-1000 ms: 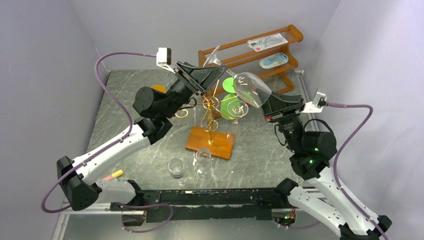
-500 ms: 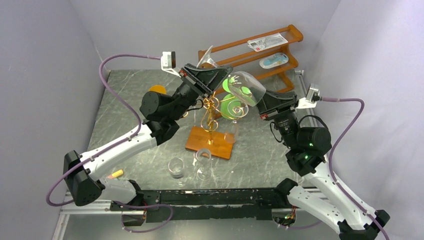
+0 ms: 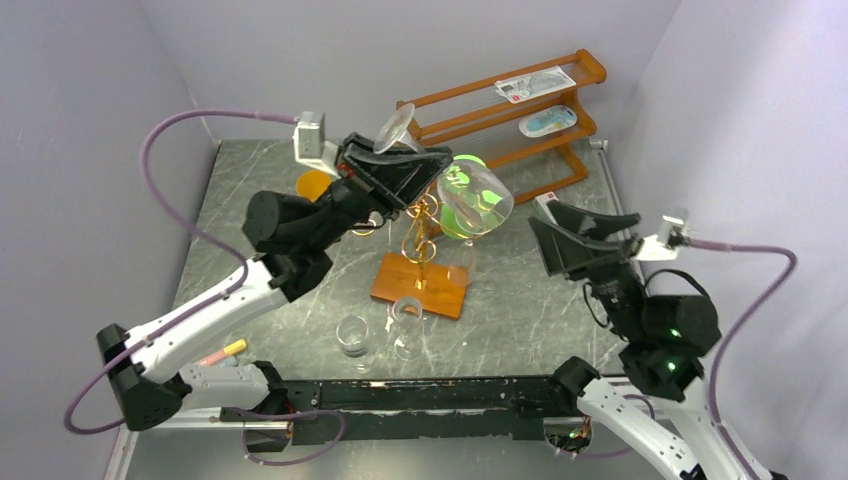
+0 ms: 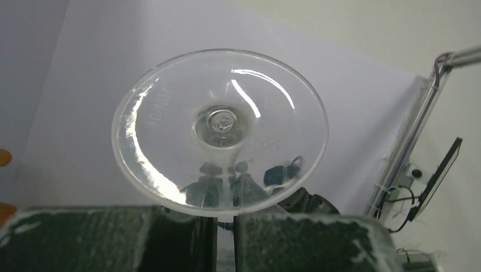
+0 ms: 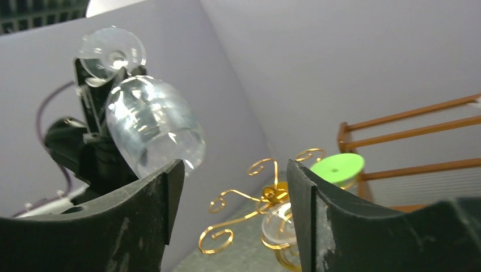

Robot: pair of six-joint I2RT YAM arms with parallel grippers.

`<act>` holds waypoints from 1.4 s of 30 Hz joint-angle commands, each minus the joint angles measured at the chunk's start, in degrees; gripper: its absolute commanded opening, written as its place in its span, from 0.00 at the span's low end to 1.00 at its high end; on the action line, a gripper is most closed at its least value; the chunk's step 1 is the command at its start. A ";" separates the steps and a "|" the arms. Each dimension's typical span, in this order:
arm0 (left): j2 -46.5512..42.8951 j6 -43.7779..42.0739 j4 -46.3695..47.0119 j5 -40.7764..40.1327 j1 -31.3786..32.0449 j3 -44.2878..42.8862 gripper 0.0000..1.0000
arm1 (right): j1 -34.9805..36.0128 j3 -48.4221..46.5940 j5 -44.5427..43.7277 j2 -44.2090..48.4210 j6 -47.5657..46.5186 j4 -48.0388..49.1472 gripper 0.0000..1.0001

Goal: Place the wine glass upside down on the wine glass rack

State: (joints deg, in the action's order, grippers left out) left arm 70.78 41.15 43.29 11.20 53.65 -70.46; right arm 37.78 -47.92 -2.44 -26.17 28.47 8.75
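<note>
The clear wine glass [image 3: 476, 196] hangs tilted in the air above the rack, foot up at the left and bowl down at the right. My left gripper [image 3: 428, 158] is shut on its stem. In the left wrist view the round foot [image 4: 221, 130] fills the frame above the closed fingers [image 4: 170, 238]. The wine glass rack [image 3: 420, 228] is a gold wire tree on an orange-brown wooden base [image 3: 440, 290], right under the glass. My right gripper [image 3: 545, 228] stands open to the right of the bowl, apart from it. In its own view the right gripper [image 5: 232, 209] is empty, with the wine glass [image 5: 153, 127] at upper left.
A brown wooden three-tier shelf [image 3: 500, 125] stands at the back. Two clear glasses [image 3: 352, 335] [image 3: 407, 325] stand near the front edge. Green discs [image 5: 338, 168] and a clear glass foot [image 5: 278, 224] sit at the rack's arms. An orange thing [image 3: 316, 184] lies at the back left.
My right gripper opened, let go of the bowl and pulled back to the right. My left gripper closed on the stem and now carries the glass alone, a little further left.
</note>
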 commanded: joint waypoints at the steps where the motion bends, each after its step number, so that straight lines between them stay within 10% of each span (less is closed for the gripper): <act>1: -5.67 -12.32 -6.52 7.03 0.40 -1.22 0.05 | 0.02 -3.22 -1.40 5.58 -9.83 -14.95 0.72; 9: -4.79 -30.41 -26.26 29.44 0.40 -6.75 0.05 | 0.02 -19.55 7.16 -3.70 -5.43 -23.45 0.73; 28: 2.33 -54.82 -50.60 36.17 1.43 -14.20 0.05 | 0.03 -42.38 25.38 -25.79 19.08 -48.19 0.70; 42: 1.68 -54.31 -51.17 34.98 1.55 -12.86 0.06 | 0.05 -36.67 33.90 -25.68 30.89 -40.86 0.00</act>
State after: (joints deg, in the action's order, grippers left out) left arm 73.28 -13.21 -10.13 45.78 54.70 -82.76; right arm 37.71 -85.95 26.81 -51.90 54.83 -33.67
